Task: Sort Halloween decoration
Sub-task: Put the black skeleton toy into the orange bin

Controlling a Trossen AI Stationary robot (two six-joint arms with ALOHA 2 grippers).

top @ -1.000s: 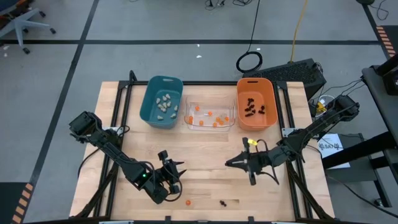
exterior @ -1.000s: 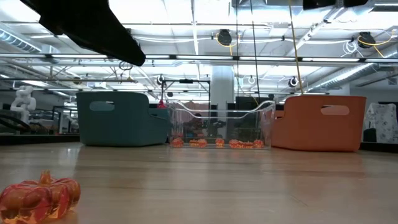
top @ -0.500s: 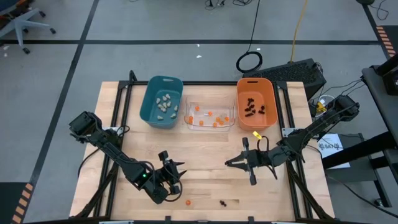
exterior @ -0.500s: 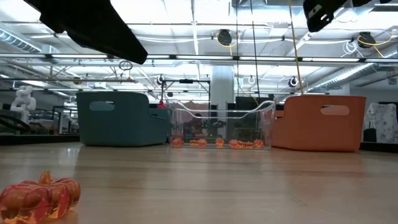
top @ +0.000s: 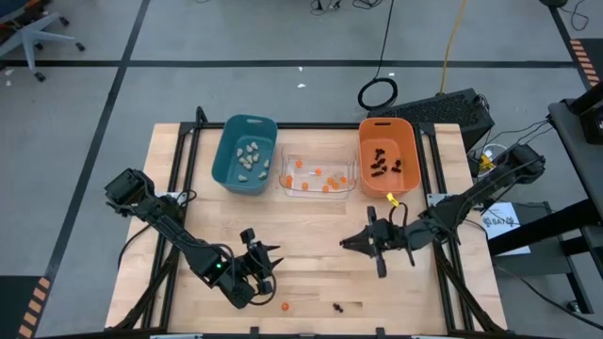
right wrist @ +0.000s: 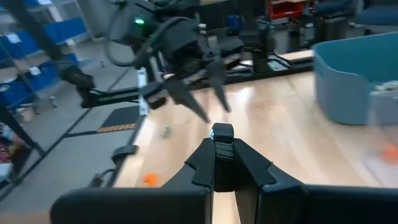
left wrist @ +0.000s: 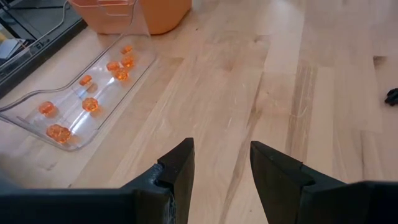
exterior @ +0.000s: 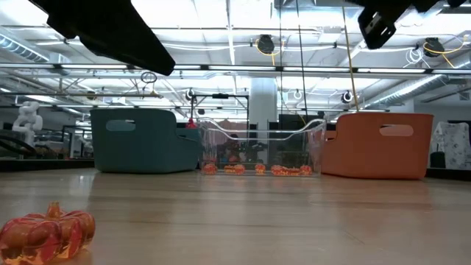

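Most of the Halloween decoration is already sorted by kind along the far side of the worktop (top: 311, 254): pale lumps (top: 249, 156) in the teal bin (top: 229, 165) on the left, small orange pumpkins (top: 318, 176) in the clear bin (top: 287, 185) in the middle, black spidery pieces (top: 382, 163) in the orange bin (top: 365, 179) on the right. Three pieces remain loose near the front edge: an orange pumpkin (top: 285, 306), just right of it, a black spider (top: 337, 306), and a pale lump by the left arm. They probably lie there simply as the last ones not yet collected.

The left claw (top: 264, 268) hovers just behind and to the left of the loose pumpkin, its fingers (left wrist: 179, 167) partly apart with nothing between them, seemingly placed to come down on that pumpkin. The right claw (top: 350, 244) hangs above bare wood in front of the orange bin, its fingers (right wrist: 222, 149) pressed together; a small dark trinket shows between them, seemingly a black spider.
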